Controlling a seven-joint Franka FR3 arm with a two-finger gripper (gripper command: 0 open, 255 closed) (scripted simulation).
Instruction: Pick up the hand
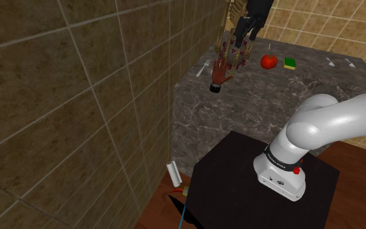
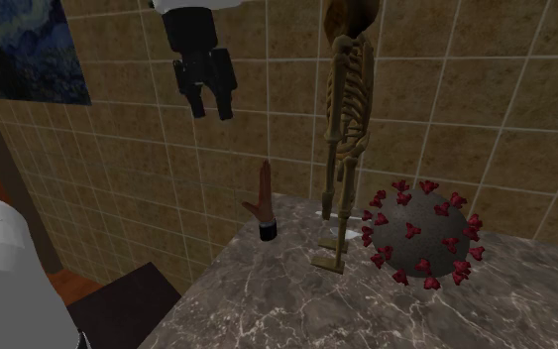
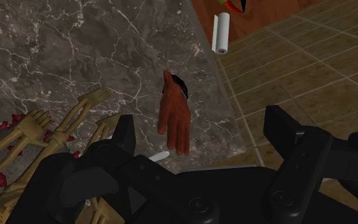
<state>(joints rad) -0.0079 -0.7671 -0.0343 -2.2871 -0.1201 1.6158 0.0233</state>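
The hand (image 1: 221,71) is brown with a black cuff and sits on the dark marble counter (image 1: 240,110), near the edge by the tiled wall. In the second exterior view the hand (image 2: 263,201) looks upright on its cuff, fingers up. My black gripper (image 2: 207,97) hangs open well above it, apart from it, a little toward that view's left. In the wrist view the hand (image 3: 176,116) lies below the gap between my fingers (image 3: 124,137), touching neither. In the shoulder view the gripper (image 1: 249,34) hovers over the counter's far end.
A tan skeleton and a grey ball with red spikes (image 2: 420,236) stand close beside the hand. A fork (image 1: 205,67), a red apple (image 1: 268,62) and a green-yellow sponge (image 1: 290,63) lie on the counter. A paper roll (image 1: 173,174) lies on the floor.
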